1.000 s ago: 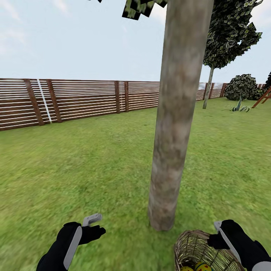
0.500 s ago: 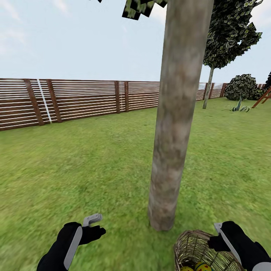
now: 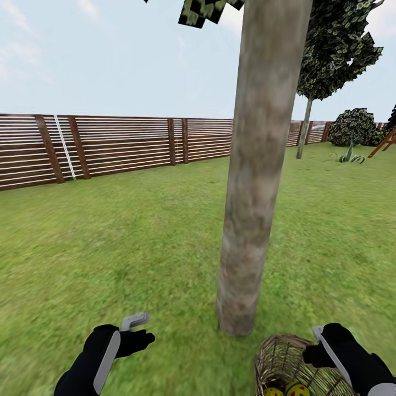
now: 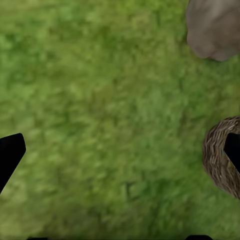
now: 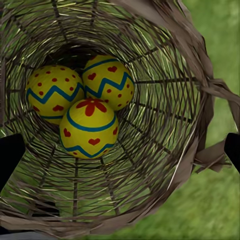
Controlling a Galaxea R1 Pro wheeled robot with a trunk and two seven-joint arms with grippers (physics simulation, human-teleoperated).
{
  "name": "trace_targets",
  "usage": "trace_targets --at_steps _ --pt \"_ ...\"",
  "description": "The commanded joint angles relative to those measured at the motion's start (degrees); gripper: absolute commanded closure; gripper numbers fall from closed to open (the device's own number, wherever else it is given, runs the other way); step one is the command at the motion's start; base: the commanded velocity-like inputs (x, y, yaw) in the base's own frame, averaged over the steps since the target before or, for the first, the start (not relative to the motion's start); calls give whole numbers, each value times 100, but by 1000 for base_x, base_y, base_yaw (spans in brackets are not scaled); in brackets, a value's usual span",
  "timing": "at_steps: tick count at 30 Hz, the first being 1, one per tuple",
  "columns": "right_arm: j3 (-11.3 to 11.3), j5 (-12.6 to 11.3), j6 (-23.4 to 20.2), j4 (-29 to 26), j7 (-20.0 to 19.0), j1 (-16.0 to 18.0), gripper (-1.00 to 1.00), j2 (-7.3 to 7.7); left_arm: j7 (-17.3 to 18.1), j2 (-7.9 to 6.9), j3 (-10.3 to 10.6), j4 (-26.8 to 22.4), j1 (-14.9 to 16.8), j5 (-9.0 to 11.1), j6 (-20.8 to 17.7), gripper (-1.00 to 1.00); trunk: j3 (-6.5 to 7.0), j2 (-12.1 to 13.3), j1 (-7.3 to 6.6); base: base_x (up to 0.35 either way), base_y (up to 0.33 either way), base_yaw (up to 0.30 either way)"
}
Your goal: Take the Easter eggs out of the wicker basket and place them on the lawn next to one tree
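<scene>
Three Easter eggs [image 5: 90,117] in wicker basket [image 3: 280,357], right jaws wide open over it, left jaws wide over lawn [image 3: 110,247]

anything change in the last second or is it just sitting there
Almost nothing. The whole head view shifted very slightly, so the camera moved a touch, not the things. The right gripper still sits at the wicker basket rim with all three Easter eggs inside, the left gripper still hovers over the lawn beside the tree.
</scene>
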State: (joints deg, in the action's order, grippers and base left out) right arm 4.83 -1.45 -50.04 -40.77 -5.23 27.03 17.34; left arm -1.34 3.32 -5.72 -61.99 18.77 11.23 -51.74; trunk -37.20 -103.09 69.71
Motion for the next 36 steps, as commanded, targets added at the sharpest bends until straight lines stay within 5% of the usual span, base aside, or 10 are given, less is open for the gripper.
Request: trace_targets --at_steps 1,36 --pt "32 -8 -30 -7 -11 4 -100 4 -15 6 -17 -6 4 37 -29 -100 -25 -45 22 0 0 0" --pt "43 -5 -7 -2 13 4 -100 -1 -13 3 -17 -6 4 43 -27 -100 -653 -1448 791 0 0 0"
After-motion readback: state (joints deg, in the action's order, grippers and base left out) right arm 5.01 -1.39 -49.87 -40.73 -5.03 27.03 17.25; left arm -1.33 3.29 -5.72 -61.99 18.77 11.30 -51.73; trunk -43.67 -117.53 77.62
